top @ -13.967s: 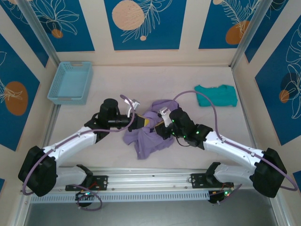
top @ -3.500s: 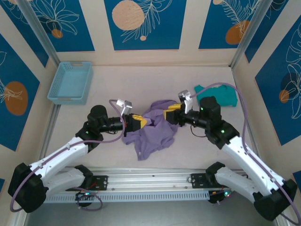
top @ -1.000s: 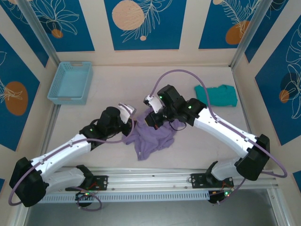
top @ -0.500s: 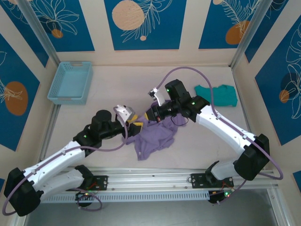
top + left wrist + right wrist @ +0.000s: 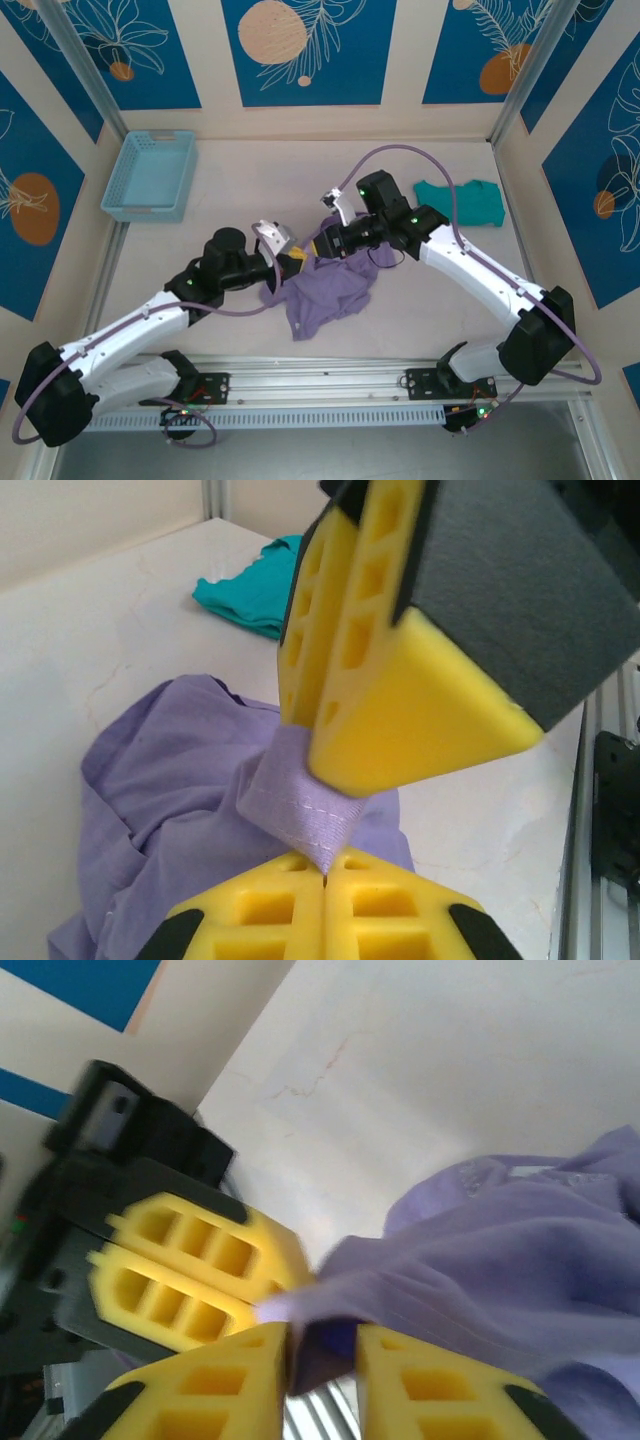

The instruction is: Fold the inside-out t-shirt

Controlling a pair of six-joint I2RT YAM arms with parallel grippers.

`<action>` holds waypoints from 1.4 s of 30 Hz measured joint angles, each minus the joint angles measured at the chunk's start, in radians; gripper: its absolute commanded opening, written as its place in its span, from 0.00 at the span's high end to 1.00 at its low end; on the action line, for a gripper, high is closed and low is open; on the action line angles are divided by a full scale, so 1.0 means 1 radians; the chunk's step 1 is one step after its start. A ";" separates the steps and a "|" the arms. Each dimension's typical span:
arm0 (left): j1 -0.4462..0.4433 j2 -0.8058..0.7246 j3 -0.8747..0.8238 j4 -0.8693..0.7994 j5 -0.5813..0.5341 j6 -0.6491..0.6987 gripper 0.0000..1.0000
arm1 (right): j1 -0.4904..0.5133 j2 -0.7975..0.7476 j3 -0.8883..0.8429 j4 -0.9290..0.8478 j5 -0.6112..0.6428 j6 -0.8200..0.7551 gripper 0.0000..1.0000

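Far to my left, near the back corner of the table (image 5: pixel 250 168), the light blue basket (image 5: pixel 150 176) sits well apart from everything else. My left arm reaches in from the near left toward the middle. My left gripper (image 5: pixel 291 259) has its yellow pads pressed together on a hemmed strip of the t-shirt (image 5: pixel 335 292). From my left wrist I see that strip, with its line of stitching, run down into the seam where the two pads meet, drawn up taut from the pile.

The t-shirt is a crumpled lavender heap in the middle of the table, nearer the metal rail (image 5: pixel 320 372) at the front than the back wall. One lobe trails toward the near edge. Its upper left edge is lifted between my two grippers, which are just beside each other, nearly fingertip to fingertip.

My right arm arches in from the near right and bends back toward the centre, so my right gripper (image 5: pixel 323 244) points left at the same bit of cloth. From my right wrist I see its two pads standing a little apart with a fold of purple fabric in the gap. I cannot tell whether they are squeezing it or only sitting around it. The rest of the shirt spreads away to the right of that fold in soft wrinkles.

Further right, toward the back right of the table, a smaller teal garment (image 5: pixel 462 202) lies loosely flattened, apart from the shirt.
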 measured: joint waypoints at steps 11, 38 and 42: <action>0.000 -0.086 -0.058 0.022 -0.026 -0.027 1.00 | -0.065 -0.086 -0.199 -0.004 0.319 -0.051 0.49; 0.008 -0.143 -0.087 0.037 -0.104 -0.048 1.00 | -0.188 -0.103 -0.283 0.224 -0.048 0.022 1.00; 0.012 -0.149 -0.108 0.042 -0.108 -0.053 1.00 | -0.239 -0.200 -0.283 0.228 -0.124 0.054 1.00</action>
